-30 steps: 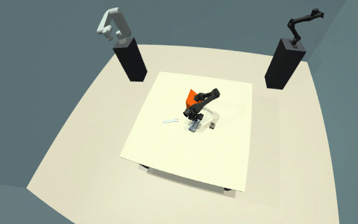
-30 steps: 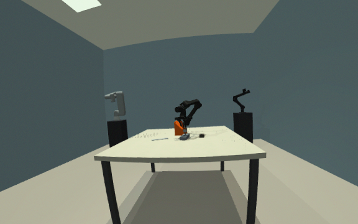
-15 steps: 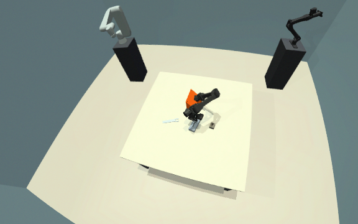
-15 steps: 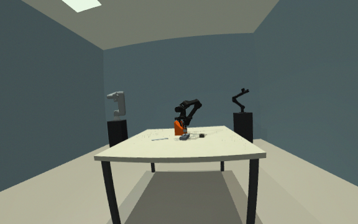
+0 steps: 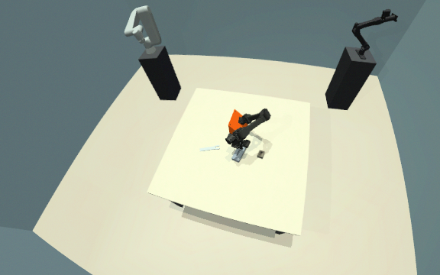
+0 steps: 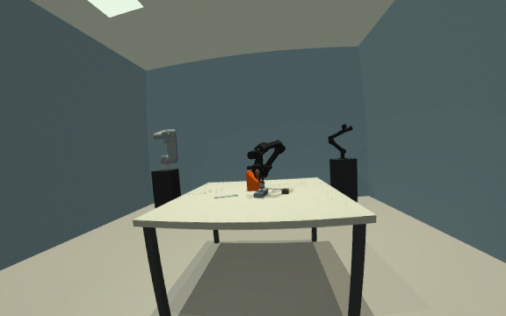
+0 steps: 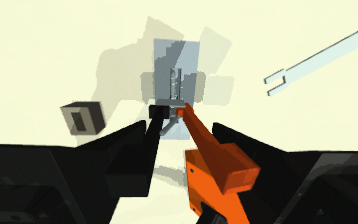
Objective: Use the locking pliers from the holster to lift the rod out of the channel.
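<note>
In the wrist view, your claw (image 5: 240, 145) (image 6: 262, 177) (image 7: 179, 125) holds the locking pliers (image 6: 262, 184) (image 7: 198, 131), but sideways error could make their jaws hit the twelve-o'clock channel block (image 5: 237, 157) (image 6: 260, 193) (image 7: 190, 60).

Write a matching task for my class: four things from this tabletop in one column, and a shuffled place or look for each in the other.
Things
1. Open-ended wrench
2. Holster
3. Channel block
4. Locking pliers

Places and looks
A. Blue-grey, below the gripper
B. Pale, flat, fork-ended
C. Between the gripper's fingertips
D. Small, brownish, with a dark slot

Pairs: 1-B, 2-D, 3-A, 4-C
</note>
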You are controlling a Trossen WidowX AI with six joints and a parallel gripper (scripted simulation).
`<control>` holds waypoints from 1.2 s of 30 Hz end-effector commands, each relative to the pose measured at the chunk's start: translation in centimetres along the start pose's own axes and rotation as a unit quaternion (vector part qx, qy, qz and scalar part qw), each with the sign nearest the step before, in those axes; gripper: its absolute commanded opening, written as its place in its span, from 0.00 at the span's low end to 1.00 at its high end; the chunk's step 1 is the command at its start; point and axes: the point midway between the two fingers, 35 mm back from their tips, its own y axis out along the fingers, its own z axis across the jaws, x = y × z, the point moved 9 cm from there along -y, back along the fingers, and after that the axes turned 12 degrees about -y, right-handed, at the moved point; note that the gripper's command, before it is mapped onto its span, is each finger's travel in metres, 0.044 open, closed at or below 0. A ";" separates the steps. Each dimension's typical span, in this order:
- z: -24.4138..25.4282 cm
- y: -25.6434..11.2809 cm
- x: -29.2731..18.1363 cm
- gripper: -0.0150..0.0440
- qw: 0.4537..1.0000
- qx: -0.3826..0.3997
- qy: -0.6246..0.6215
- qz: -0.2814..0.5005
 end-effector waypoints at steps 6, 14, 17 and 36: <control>0.0 0.8 0.0 0.79 1.000 0.000 0.002 -0.004; 0.1 1.6 0.0 0.79 1.000 0.001 0.002 -0.004; 0.1 1.9 0.0 0.79 1.000 0.001 0.002 -0.004; 0.1 3.3 0.0 0.79 1.000 0.001 0.002 -0.004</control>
